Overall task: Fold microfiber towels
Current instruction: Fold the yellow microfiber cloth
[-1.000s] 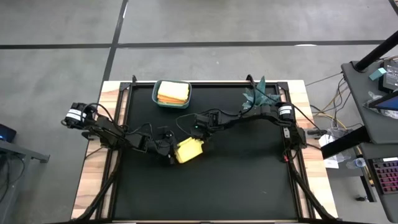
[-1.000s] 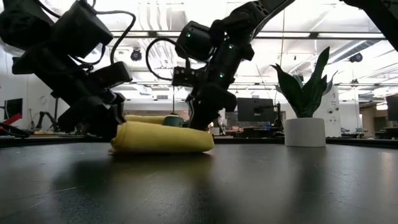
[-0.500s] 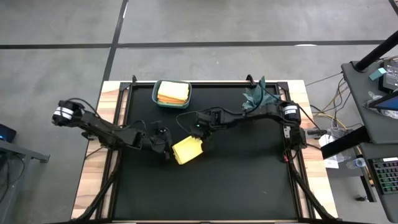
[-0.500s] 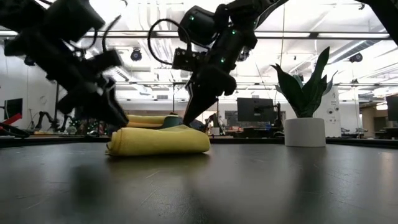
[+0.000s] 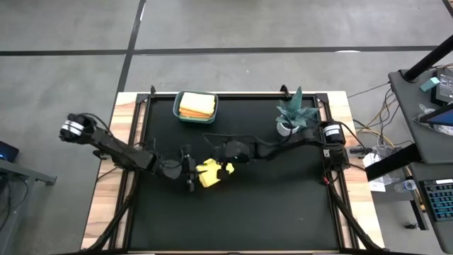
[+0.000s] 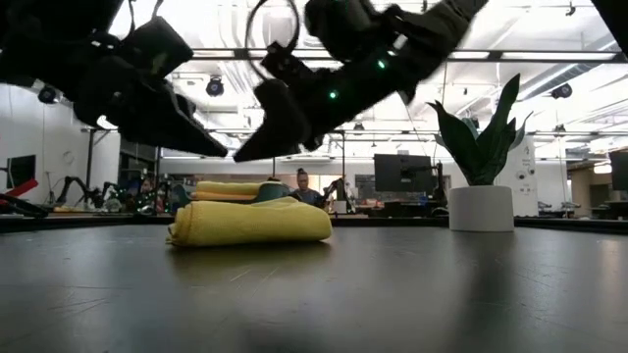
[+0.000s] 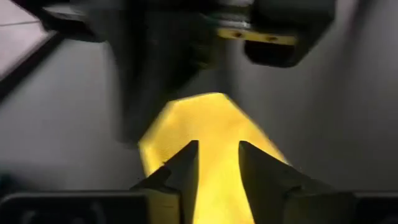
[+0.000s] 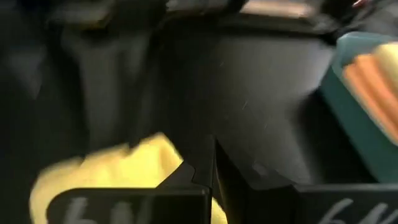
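A folded yellow towel [image 5: 209,174] lies flat on the black table; it also shows in the low view [image 6: 250,222]. My left gripper [image 5: 191,170] hovers over the towel's left end, open, with the towel seen between its fingers in the left wrist view [image 7: 211,124]. My right gripper [image 5: 225,164] hovers over the towel's right part, shut [image 8: 212,163]. In the low view both grippers, left [image 6: 221,149] and right [image 6: 245,155], stand clear above the towel. More folded orange and yellow towels [image 5: 196,105] lie stacked in the teal bin.
The teal bin [image 5: 178,113] stands at the table's far side, left of centre. A potted plant [image 5: 292,113] in a white pot stands at the far right. Bare black table [image 5: 269,205] lies toward the near edge.
Both grippers have come off the yellow towel and risen above it. The left one was at the towel's left end on the table and the right one at its far side. The towel stays folded on the table.
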